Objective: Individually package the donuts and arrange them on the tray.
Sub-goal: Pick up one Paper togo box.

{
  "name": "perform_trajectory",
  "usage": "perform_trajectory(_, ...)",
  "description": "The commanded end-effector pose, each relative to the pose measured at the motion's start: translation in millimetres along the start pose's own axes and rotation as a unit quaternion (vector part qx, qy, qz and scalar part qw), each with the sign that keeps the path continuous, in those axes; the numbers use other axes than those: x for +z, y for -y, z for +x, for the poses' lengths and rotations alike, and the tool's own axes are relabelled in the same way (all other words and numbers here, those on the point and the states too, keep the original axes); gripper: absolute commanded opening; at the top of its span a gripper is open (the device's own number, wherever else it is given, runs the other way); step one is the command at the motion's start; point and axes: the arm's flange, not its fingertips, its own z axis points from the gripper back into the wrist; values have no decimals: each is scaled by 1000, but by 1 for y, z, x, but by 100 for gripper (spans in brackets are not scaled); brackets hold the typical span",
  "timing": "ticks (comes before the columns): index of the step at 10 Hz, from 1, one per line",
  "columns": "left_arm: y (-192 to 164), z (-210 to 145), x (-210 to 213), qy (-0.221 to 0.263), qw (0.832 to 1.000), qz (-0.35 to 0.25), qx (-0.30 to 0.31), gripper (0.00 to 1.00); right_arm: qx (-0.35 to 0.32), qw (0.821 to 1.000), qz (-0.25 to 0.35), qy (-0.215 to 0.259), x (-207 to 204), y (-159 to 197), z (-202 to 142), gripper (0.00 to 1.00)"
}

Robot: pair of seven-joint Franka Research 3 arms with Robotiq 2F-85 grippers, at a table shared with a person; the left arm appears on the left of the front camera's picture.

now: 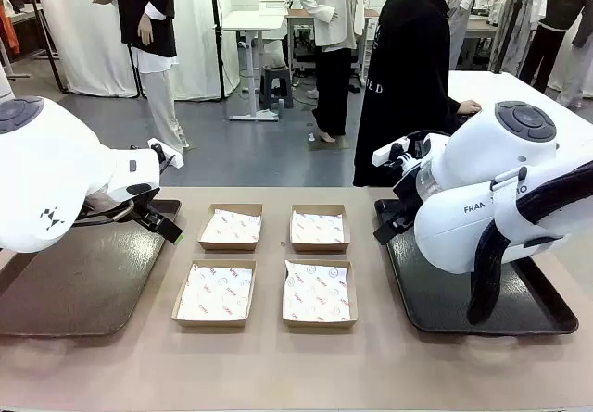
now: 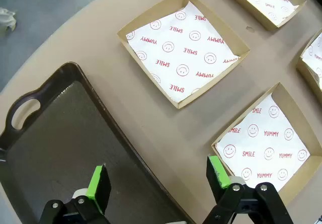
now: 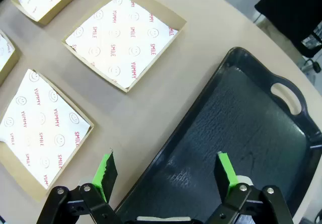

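Okay, here's where I'm at. Left gripper [image 2: 156, 176] is wide open and hangs over the inner rim of the brown tray [image 2: 55, 133]. Right gripper [image 3: 165, 166] is spread wide too, nothing in it, over the inner rim of the black tray [image 3: 241, 118]. Four paper-lined boxes [image 1: 231, 226] sit in a two-by-two block on the table [image 1: 296, 366] between the trays, all unfilled.

Donuts: I can't tell where they are. My guess is the person [image 1: 408, 79] at the far side supplies them.

What the next move turns on is that the boxes lie inboard of both arms. The left column is nearer my left arm and the right column nearer my right. In the left wrist view one of them is just beside a finger, so that looks like a short sideways reach. The boxes are roughly square, so there's no long axis to line up with. Nothing's packaged yet, so I'd call this the very start.
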Motion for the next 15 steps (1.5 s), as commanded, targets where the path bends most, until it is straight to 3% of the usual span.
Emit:
perform_trajectory(1,0,0,0,0,1000,0,0,100,0,1000,0,0,0,0,0,100)
perform_trajectory(13,0,0,0,0,1000,0,0,100,0,1000,0,0,0,0,0,100)
perform_trajectory(14,0,0,0,0,1000,0,0,100,38,999,-17,1,20,-3,-14,100)
perform_trajectory(15,-3,-24,25,-17,1000,10,-11,100,71,997,-30,-20,45,-4,-34,100)
